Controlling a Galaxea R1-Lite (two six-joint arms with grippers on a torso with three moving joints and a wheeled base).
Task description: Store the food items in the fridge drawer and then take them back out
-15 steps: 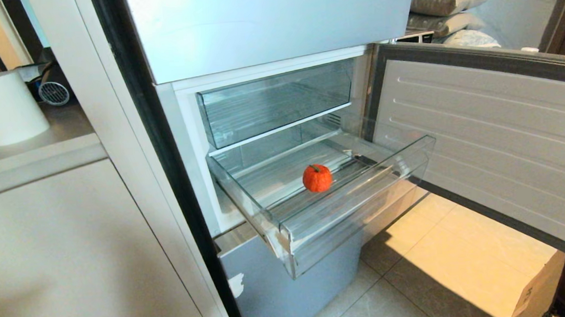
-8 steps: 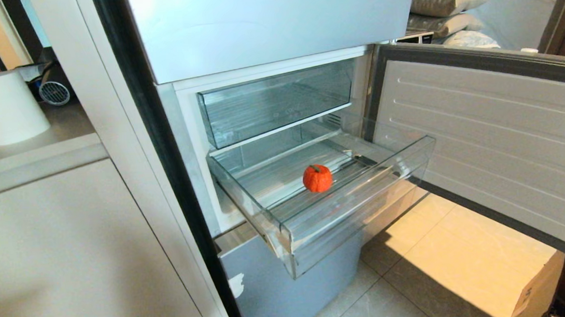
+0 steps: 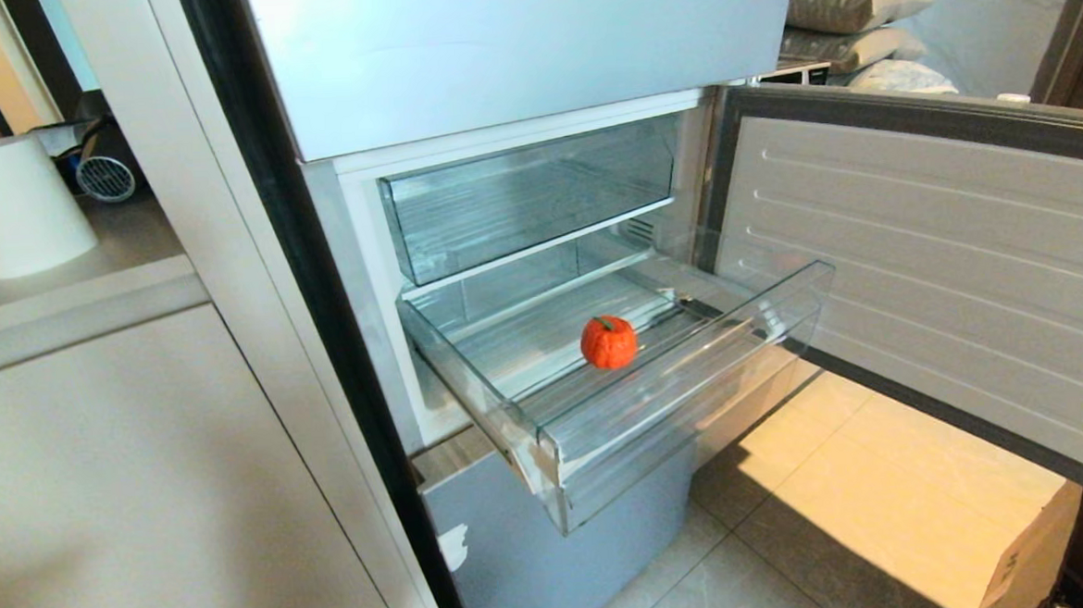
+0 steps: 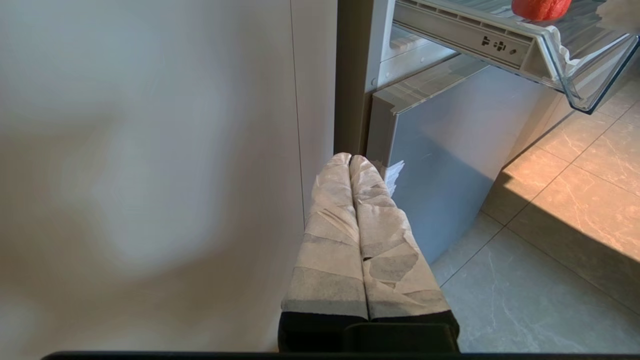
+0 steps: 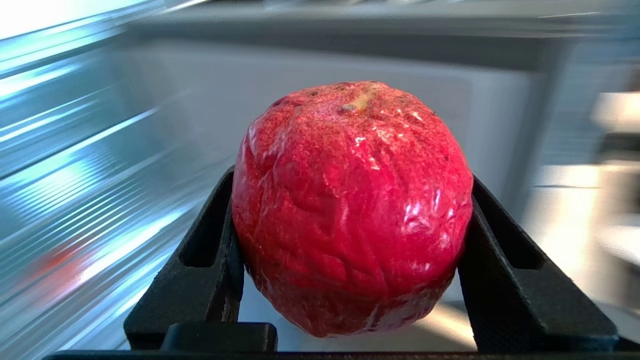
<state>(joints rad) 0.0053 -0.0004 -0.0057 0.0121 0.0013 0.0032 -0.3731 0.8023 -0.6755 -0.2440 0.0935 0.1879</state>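
- The fridge drawer (image 3: pixel 685 398) stands pulled out of the fridge, its clear front wall toward the tiled floor (image 3: pixel 822 521), below the taller clear bin (image 3: pixel 527 198).
- An orange-red fruit (image 3: pixel 608 341) with a small dark stem sits on the drawer's ribbed floor, near the middle, in the same spot as a second ago; the head view is unchanged.
- The right gripper (image 5: pixel 350 260), outside the head view, clamps a deep red fruit (image 5: pixel 352 205) with wrinkled, glossy skin between its black fingers (image 5: pixel 505 270); the background is blurred.
- The left gripper (image 4: pixel 350 159) hangs low beside the grey-blue lower door panel (image 4: pixel 450 150), its paper-wrapped fingers (image 4: pixel 330 240) pressed together on nothing.
- No brand name is legible; only small embossed marks show on the drawer's side rail (image 4: pixel 495 44).
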